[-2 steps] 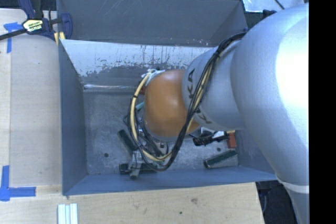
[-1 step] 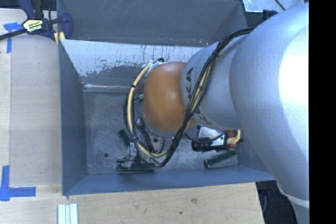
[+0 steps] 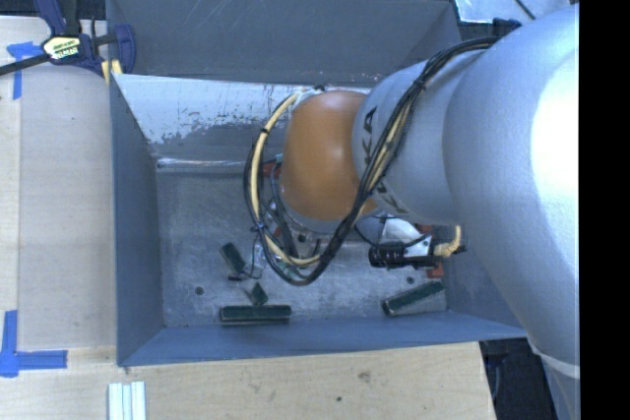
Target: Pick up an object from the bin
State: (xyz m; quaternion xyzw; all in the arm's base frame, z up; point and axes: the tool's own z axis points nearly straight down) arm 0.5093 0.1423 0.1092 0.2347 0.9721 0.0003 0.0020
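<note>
My gripper hangs low over the middle of the bin floor, mostly hidden under the arm's orange cover. Just left of it lies a small dark green block, with a smaller dark piece below that. A long dark green bar lies flat along the front wall. To the right of the gripper I see a black marker-like cylinder with an orange end and a white object partly under the arm.
Another dark green bar lies tilted near the front right corner. The thick arm covers the bin's right half, and yellow and black cables loop round the cover. The bin floor to the left is bare grey metal.
</note>
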